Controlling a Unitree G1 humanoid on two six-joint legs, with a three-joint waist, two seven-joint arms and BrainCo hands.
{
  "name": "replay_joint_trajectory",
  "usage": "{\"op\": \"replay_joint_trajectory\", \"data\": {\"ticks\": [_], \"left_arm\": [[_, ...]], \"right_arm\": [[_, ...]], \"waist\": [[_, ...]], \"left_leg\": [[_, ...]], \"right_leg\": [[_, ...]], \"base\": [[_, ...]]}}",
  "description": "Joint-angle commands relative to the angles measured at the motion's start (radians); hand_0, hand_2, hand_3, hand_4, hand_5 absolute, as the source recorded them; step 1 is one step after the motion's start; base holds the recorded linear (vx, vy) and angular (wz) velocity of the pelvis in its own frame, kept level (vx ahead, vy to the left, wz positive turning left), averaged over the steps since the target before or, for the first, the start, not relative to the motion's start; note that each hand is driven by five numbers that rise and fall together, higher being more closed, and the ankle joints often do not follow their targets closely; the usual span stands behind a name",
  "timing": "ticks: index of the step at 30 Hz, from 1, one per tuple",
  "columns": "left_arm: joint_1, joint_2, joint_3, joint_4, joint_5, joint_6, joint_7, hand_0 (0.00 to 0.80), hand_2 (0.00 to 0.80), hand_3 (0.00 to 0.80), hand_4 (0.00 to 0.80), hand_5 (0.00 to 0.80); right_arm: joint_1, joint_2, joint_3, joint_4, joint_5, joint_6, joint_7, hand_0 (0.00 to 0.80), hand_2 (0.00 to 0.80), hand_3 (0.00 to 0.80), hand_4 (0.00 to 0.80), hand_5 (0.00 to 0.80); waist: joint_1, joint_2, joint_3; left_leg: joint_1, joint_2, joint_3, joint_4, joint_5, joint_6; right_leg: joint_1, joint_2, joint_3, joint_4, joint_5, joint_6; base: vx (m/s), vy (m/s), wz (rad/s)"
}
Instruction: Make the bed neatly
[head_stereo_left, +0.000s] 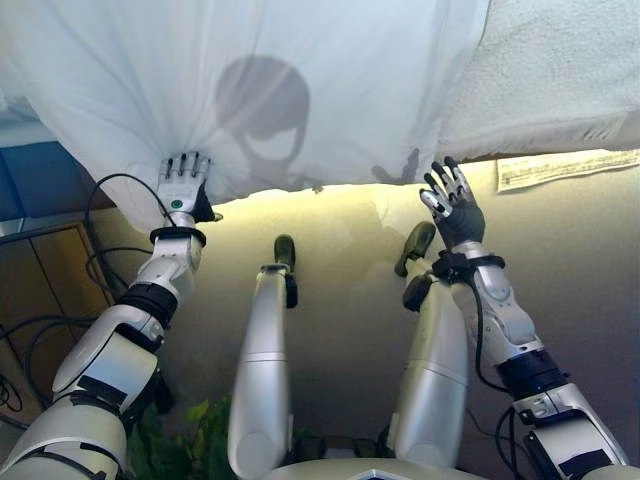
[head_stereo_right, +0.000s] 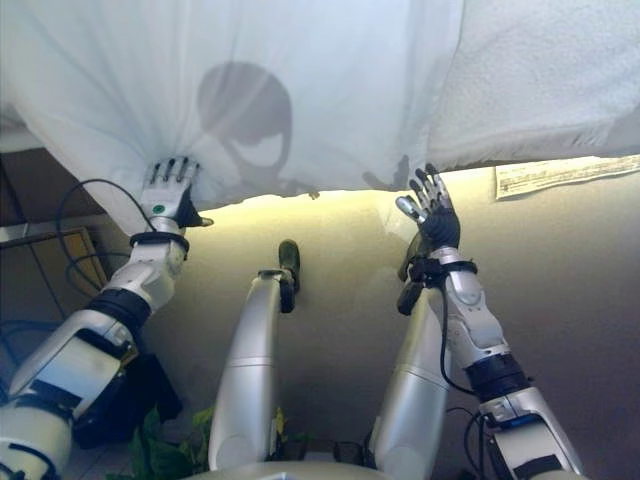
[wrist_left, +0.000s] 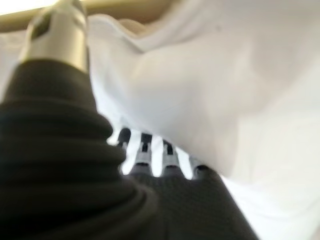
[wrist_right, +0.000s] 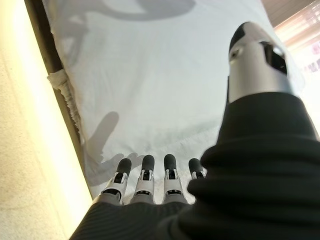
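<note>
Thin creased sheet (head_stereo_left: 260, 90), left hand (head_stereo_left: 182, 185) gripping hem

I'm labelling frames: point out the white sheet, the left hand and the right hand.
white sheet (head_stereo_left: 330, 60), left eye view, its flat middle.
left hand (head_stereo_left: 182, 188), left eye view, back of hand.
right hand (head_stereo_left: 455, 205), left eye view, palm.

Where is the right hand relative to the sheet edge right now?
In the left eye view the right hand is at right of centre, fingers straight, just below the hanging edge of the white sheet and apart from it, near the white mattress.
</note>
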Motion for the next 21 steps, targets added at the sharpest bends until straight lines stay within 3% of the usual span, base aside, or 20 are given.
{"op": "replay_joint_trajectory", "data": {"ticks": [1, 4, 8, 14, 17, 21], "left_arm": [[0.308, 0.023, 0.126, 0.213, -0.215, 0.009, -0.066, 0.0, 0.0, 0.0, 0.0, 0.0], [0.363, -0.016, 0.183, 0.225, -0.355, -0.074, -0.085, 0.0, 0.0, 0.0, 0.0, 0.0], [0.393, -0.044, 0.25, 0.202, -0.469, -0.263, 0.1, 0.0, 0.0, 0.0, 0.0, 0.0], [0.386, 0.018, 0.356, -0.018, -0.543, -0.509, 0.24, 0.0, 0.0, 0.0, 0.0, 0.0], [0.411, 0.054, 0.438, -0.145, -0.565, -0.583, 0.234, 0.0, 0.0, 0.0, 0.0, 0.0], [0.436, 0.069, 0.459, -0.236, -0.513, -0.578, 0.252, 0.0, 0.0, 0.0, 0.0, 0.0]], "right_arm": [[0.078, 0.001, -0.062, -0.094, -0.024, -0.077, 0.014, 0.0, 0.0, 0.0, 0.0, 0.0], [0.11, 0.013, -0.07, -0.096, -0.017, -0.102, 0.042, 0.0, 0.0, 0.0, 0.0, 0.0], [0.141, 0.024, -0.075, -0.105, -0.02, -0.109, 0.075, 0.0, 0.0, 0.0, 0.0, 0.0], [0.189, 0.02, -0.094, -0.095, 0.004, -0.146, 0.116, 0.0, 0.0, 0.0, 0.0, 0.0], [0.219, 0.027, -0.111, -0.091, 0.018, -0.164, 0.136, 0.0, 0.0, 0.0, 0.0, 0.0], [0.211, 0.04, -0.098, -0.081, 0.008, -0.174, 0.105, 0.0, 0.0, 0.0, 0.0, 0.0]], "waist": [[0.053, 0.001, 0.012], [0.057, -0.006, 0.012], [0.06, -0.012, 0.012], [0.071, 0.004, 0.012], [0.087, 0.015, 0.012], [0.101, 0.026, 0.012]], "left_leg": [[-0.035, -0.014, -0.001, -0.107, 0.143, 0.005], [-0.033, -0.014, -0.005, -0.107, 0.142, 0.01], [-0.021, -0.012, -0.001, -0.108, 0.143, 0.012], [-0.002, -0.014, -0.004, -0.105, 0.132, 0.011], [0.013, -0.018, -0.009, -0.111, 0.128, 0.012], [0.03, -0.032, -0.015, -0.12, 0.13, 0.021]], "right_leg": [[0.031, -0.039, 0.029, -0.067, 0.17, 0.157], [0.031, -0.033, 0.026, -0.065, 0.174, 0.154], [0.045, -0.038, 0.02, -0.06, 0.171, 0.152], [0.052, -0.05, 0.029, -0.041, 0.167, 0.151], [0.064, -0.057, 0.026, -0.042, 0.167, 0.15], [0.087, -0.057, 0.016, -0.052, 0.159, 0.145]], "base": [[-0.014, -0.054, 0.05], [-0.012, -0.039, 0.0], [0.005, 0.002, 0.03], [0.036, -0.014, 0.05], [0.048, -0.06, 0.1], [0.057, -0.051, 0.06]]}}
